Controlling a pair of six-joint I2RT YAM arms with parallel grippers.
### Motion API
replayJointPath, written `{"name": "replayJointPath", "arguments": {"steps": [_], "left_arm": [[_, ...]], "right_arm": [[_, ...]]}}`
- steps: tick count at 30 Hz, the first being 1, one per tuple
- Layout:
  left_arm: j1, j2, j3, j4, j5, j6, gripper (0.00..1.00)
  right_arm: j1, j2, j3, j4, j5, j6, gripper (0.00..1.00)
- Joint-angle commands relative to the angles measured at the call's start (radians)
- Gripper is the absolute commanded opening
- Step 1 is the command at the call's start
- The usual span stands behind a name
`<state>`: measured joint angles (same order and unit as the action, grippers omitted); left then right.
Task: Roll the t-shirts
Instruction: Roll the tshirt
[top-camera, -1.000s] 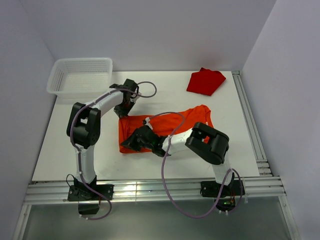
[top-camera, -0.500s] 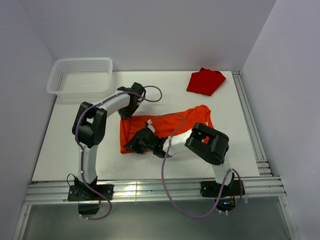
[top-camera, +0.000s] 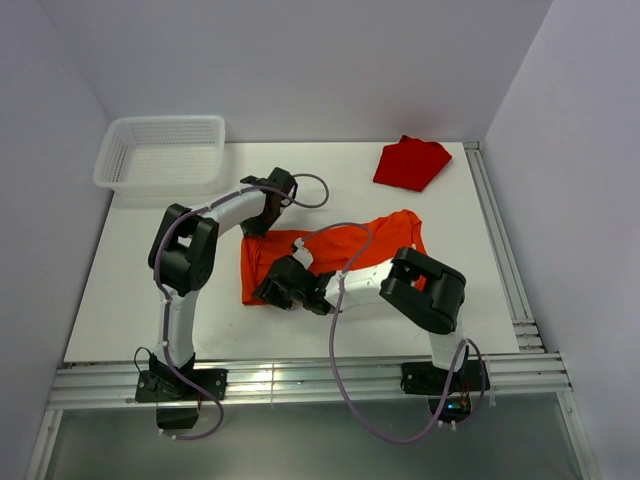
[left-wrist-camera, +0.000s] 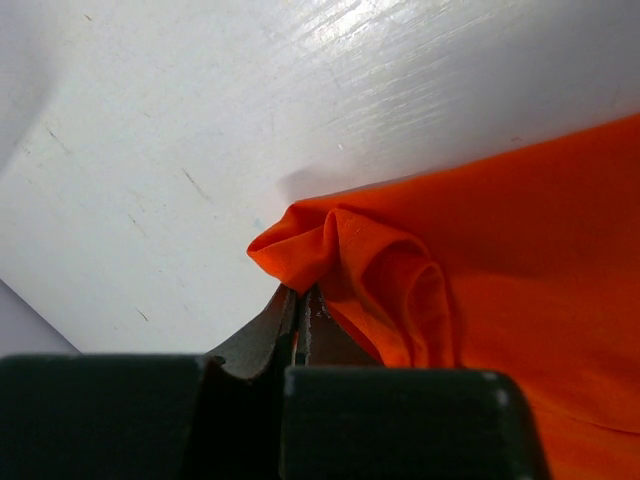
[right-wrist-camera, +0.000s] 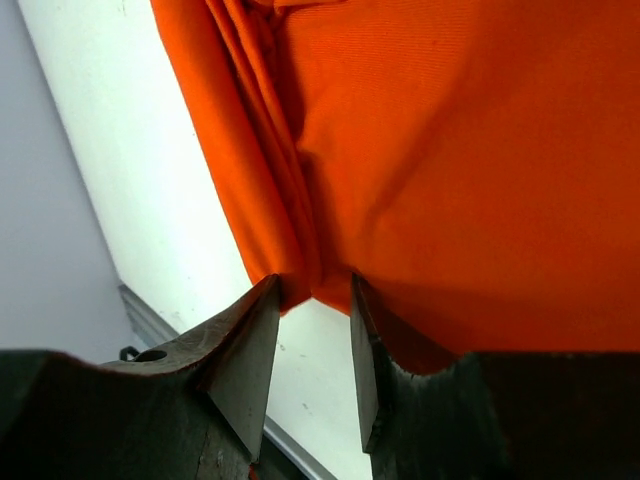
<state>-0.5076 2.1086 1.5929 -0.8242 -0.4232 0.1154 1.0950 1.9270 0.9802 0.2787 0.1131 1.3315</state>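
A bright orange t-shirt (top-camera: 345, 250) lies spread on the white table, its left part folded into a narrow band. My left gripper (top-camera: 252, 229) is at the shirt's far-left corner. In the left wrist view it (left-wrist-camera: 300, 298) is shut on a bunched corner of the orange t-shirt (left-wrist-camera: 520, 250). My right gripper (top-camera: 260, 294) is at the near-left corner. In the right wrist view it (right-wrist-camera: 313, 282) is open, with the folded edge of the orange t-shirt (right-wrist-camera: 450, 150) loose between its tips. A second, red t-shirt (top-camera: 410, 163) lies folded at the back right.
A white mesh basket (top-camera: 160, 150) stands at the back left corner. Grey walls close in the table on three sides. A metal rail (top-camera: 495, 240) runs down the right edge, and another runs along the front by the arm bases.
My right gripper has opened and let go of the shirt's near-left corner. My left gripper has shifted right, still pinching the far-left corner, narrowing the fold.
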Motion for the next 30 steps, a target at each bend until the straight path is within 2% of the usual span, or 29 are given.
{"name": "replayJointPath", "arguments": {"steps": [1,10,14,24,26,30], "left_arm": [[-0.012,0.004,0.021,0.042,-0.04,0.001,0.0],[-0.022,0.008,0.032,0.03,-0.042,-0.006,0.0],[-0.023,0.005,0.03,0.028,-0.043,-0.008,0.0],[-0.032,0.011,0.038,0.017,-0.043,-0.016,0.0],[-0.032,0.011,0.039,0.016,-0.042,-0.019,0.0],[-0.034,0.013,0.042,0.013,-0.038,-0.02,0.0]], "right_arm": [[0.013,-0.075,0.057,-0.12,0.079,-0.061,0.42],[0.014,-0.065,0.189,-0.24,0.174,-0.199,0.43],[0.014,0.026,0.329,-0.324,0.212,-0.276,0.43],[0.013,0.173,0.554,-0.461,0.29,-0.371,0.45],[0.014,0.188,0.572,-0.466,0.303,-0.376,0.45],[0.022,0.161,0.502,-0.368,0.322,-0.364,0.44]]}}
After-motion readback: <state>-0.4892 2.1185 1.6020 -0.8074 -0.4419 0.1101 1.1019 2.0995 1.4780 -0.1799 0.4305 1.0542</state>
